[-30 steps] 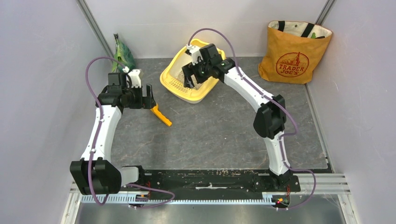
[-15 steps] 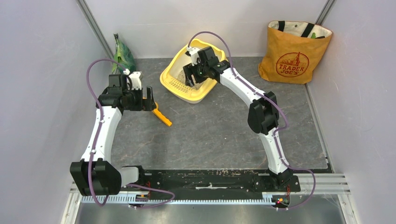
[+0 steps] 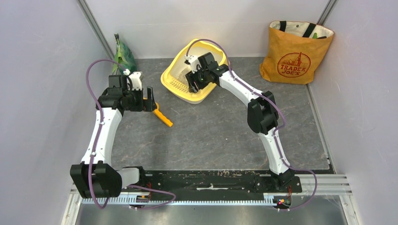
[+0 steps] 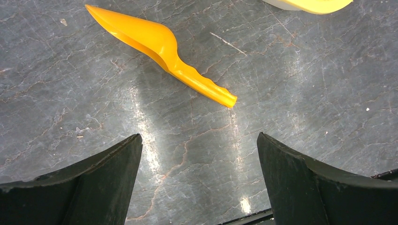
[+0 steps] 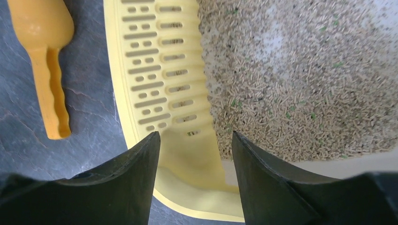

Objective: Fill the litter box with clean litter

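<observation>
The yellow litter box (image 3: 170,80) sits at the back middle of the table, its slotted grate (image 5: 155,61) towards the arms. Grey-beige clean litter (image 5: 300,79) covers much of its pale floor. My right gripper (image 5: 195,136) hangs low over the grate end (image 3: 192,84). Its jaws stand partly apart, with the near corner of the grate and rim below the gap between them. My left gripper (image 4: 199,136) is wide open above bare table (image 3: 151,99), holding nothing. The orange-yellow scoop (image 4: 159,42) lies just beyond it.
A crinkly green bag (image 3: 123,55) leans in the back left corner. An orange tote bag (image 3: 293,51) stands at the back right. The scoop (image 3: 162,117) lies on the dark table between the left gripper and the tray. Walls close in on three sides.
My right gripper has come down and towards the grate end of the litter box, and its jaws have narrowed. The left arm and the scoop have not moved.
</observation>
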Controlling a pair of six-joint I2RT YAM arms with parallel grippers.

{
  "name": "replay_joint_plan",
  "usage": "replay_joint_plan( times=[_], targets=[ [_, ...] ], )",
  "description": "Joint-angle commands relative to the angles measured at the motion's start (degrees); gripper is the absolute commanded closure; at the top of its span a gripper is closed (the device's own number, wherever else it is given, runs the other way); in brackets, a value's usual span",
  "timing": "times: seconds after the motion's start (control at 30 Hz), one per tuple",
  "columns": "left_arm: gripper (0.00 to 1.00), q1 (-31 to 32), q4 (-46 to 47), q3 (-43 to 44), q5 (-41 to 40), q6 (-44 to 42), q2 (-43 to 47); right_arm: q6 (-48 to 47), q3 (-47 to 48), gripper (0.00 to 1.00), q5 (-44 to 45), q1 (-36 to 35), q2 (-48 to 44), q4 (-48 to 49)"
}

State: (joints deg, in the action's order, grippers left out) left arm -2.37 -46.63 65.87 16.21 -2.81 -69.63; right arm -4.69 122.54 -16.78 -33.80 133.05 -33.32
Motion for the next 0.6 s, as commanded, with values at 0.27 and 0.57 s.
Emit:
replay_joint_plan(
  times=[0.27, 0.57],
  targets=[
    [0.02, 0.28, 0.4, 0.27, 0.05, -1.56, 1.99, -9.05, -3.53, 0.43, -2.89, 0.71, -1.83, -7.51],
    [0.02, 0.26, 0.58, 1.07, 0.13, -2.23, 1.34, -18.43, -9.71, 0.48, -9.59, 2.22, -7.46, -19.52]
  ],
)
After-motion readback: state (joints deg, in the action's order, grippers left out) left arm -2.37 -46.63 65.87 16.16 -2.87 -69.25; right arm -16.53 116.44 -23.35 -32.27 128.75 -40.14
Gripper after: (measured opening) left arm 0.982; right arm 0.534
